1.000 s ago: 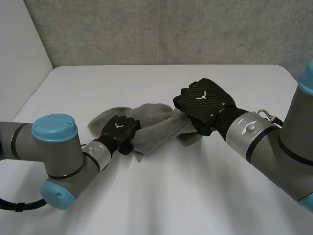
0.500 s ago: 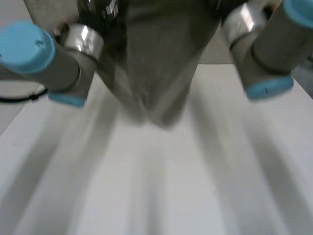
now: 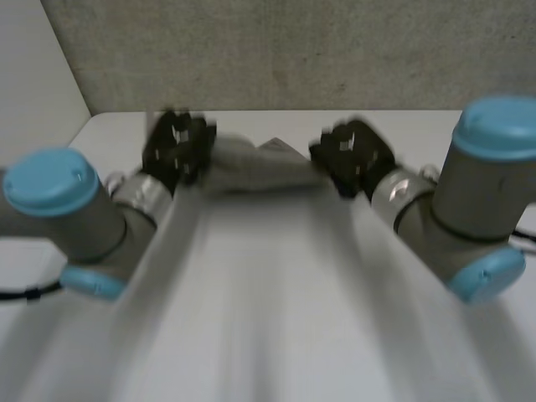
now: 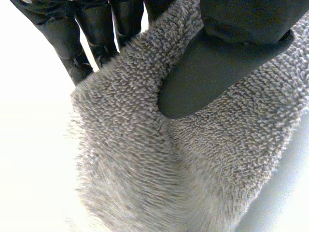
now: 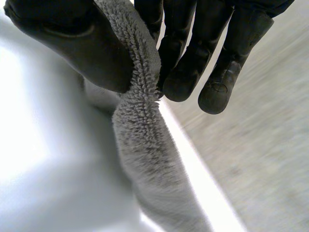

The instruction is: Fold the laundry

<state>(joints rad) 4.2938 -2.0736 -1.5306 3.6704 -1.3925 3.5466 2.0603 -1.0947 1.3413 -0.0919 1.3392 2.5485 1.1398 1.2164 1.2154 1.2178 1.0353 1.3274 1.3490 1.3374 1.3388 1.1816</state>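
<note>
You have the grey fleecy towel [image 3: 255,163] strung between both hands over the far side of the white table [image 3: 276,318]. Your left hand [image 3: 173,149] pinches one end between thumb and fingers. Your right hand [image 3: 352,157] grips the opposite edge the same way.

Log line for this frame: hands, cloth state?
left hand: pinches grey fluffy cloth, one end | right hand: pinches other end | cloth: spans between hands at far side of white table
</note>
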